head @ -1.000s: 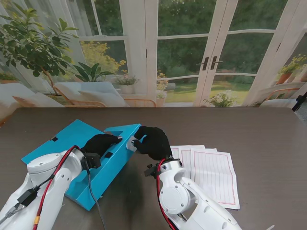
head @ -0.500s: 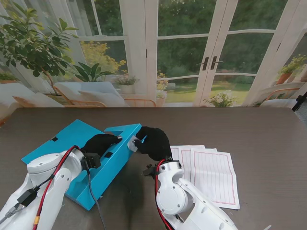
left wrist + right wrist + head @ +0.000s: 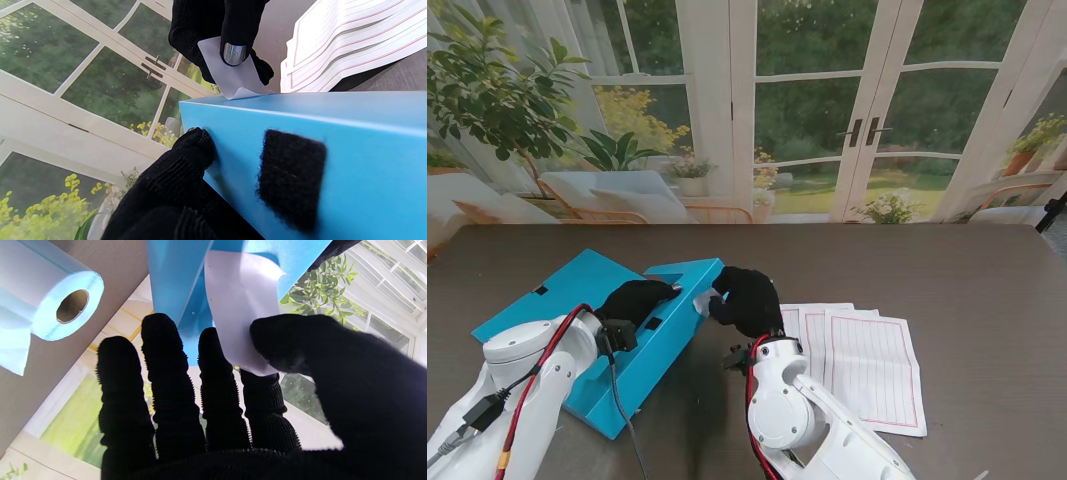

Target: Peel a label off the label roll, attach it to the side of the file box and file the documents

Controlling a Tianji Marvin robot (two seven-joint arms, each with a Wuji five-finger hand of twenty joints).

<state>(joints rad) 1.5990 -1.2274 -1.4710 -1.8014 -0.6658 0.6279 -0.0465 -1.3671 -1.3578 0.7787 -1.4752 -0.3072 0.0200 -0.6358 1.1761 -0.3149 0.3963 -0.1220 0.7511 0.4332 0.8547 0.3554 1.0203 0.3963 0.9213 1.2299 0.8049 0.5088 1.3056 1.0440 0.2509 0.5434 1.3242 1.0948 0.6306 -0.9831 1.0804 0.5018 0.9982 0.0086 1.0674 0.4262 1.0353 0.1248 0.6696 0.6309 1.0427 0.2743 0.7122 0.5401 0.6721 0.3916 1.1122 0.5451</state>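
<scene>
- Pinching the white label [image 3: 240,306] between thumb and forefinger, your right hand [image 3: 747,298] is laying it against the blue file box [image 3: 652,335] side, near the tabletop's middle.
- Your left hand [image 3: 634,299], fingers curled and gripping the box's edge, is bracing the box; I'd judge pressing from the stuck edge outward is avoiding wrinkles.

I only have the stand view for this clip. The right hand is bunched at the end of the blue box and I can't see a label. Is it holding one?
Observer: Yes. The right hand pinches a white label between thumb and a finger.
Operator: Is it on the file box?
Observer: Partly. In the left wrist view, one edge of the label meets the file box; the rest curls off it.
Operator: What is the left hand doing?
Observer: The left hand rests a fingertip against the box face, beside a black patch.
Operator: Where is the roll?
Observer: The label roll lies on the table, in the right wrist view.
</scene>
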